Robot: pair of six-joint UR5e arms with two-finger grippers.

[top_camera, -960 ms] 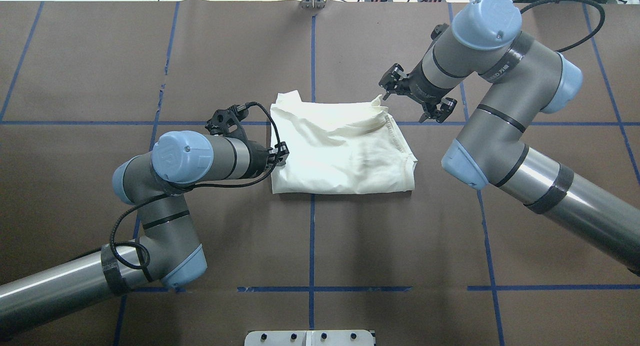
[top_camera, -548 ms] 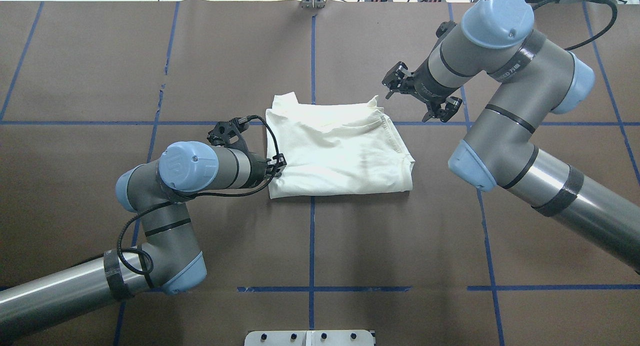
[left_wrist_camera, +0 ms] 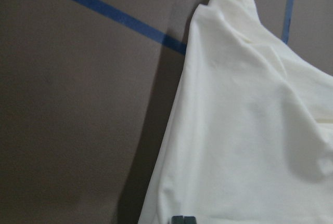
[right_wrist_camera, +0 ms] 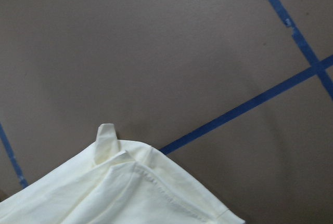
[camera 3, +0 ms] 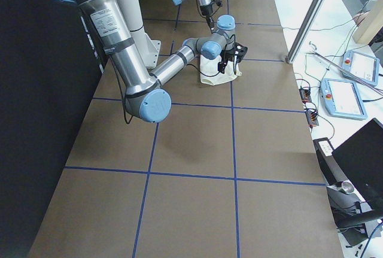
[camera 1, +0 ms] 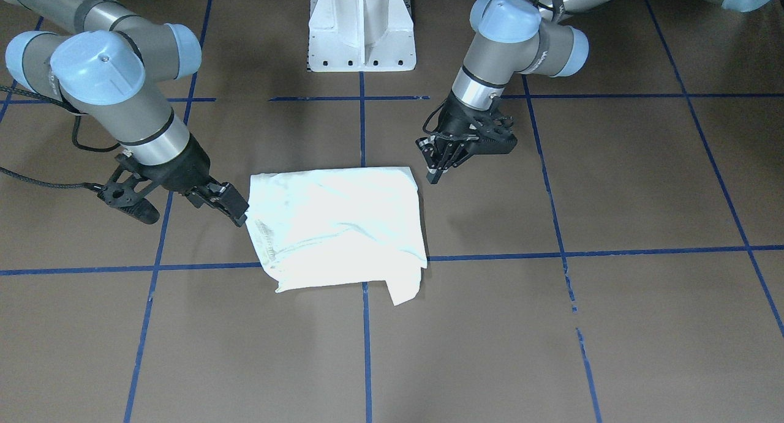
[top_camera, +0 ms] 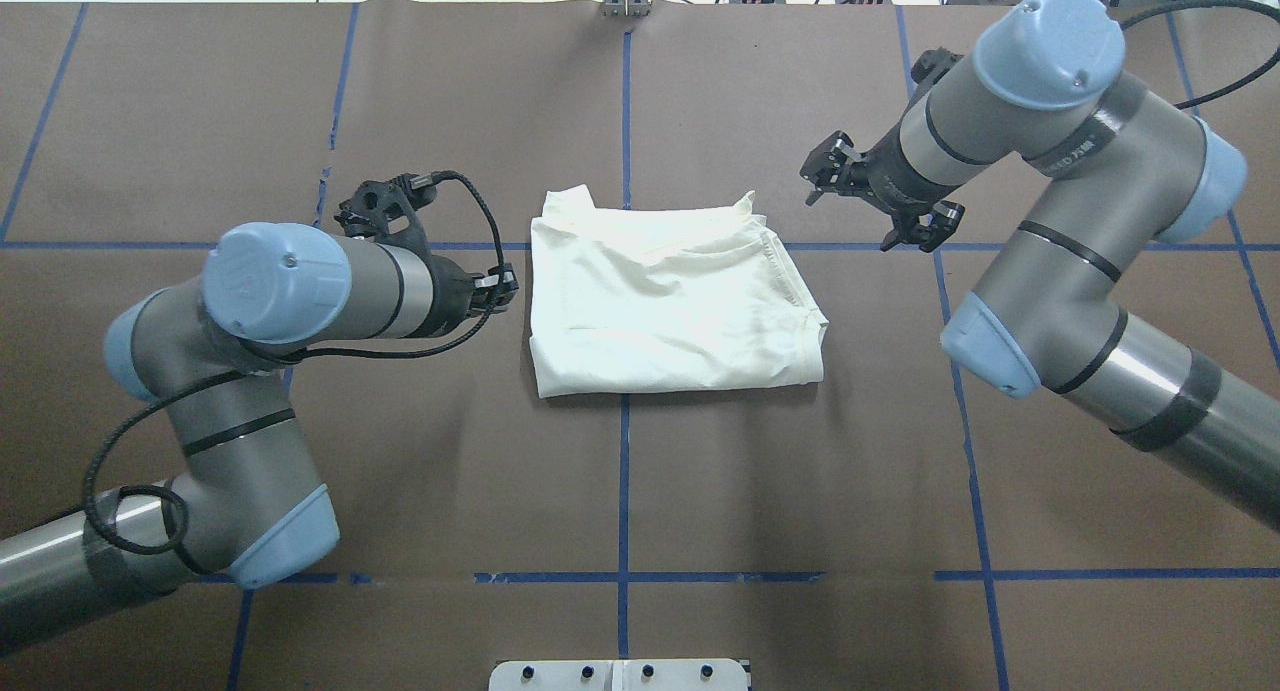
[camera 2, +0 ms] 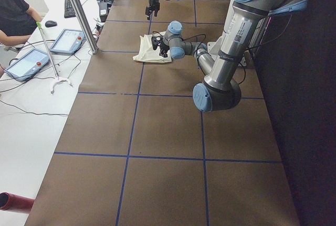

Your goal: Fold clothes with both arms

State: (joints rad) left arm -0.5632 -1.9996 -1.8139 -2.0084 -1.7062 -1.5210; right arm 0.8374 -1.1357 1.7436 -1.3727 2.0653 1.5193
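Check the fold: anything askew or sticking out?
Yes. In the overhead view the folded T-shirt isn't square: a small fabric tab pokes out at its far right corner, a flap juts past the far left corner, and its right edge slants.

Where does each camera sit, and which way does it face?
Overhead exterior: behind the robot, looking forward and down; left arm and right arm flank the shirt.
Front-facing: across the table, facing the pedestal; left gripper on view's right.
Exterior left: table's left end, looking along it; left arm nearest.
Exterior right: opposite end; right arm nearest.
Left wrist: down onto the shirt's edge; a fingertip barely shows.
Right wrist: down onto a shirt corner; no gripper visible.
Every view shows the shirt.
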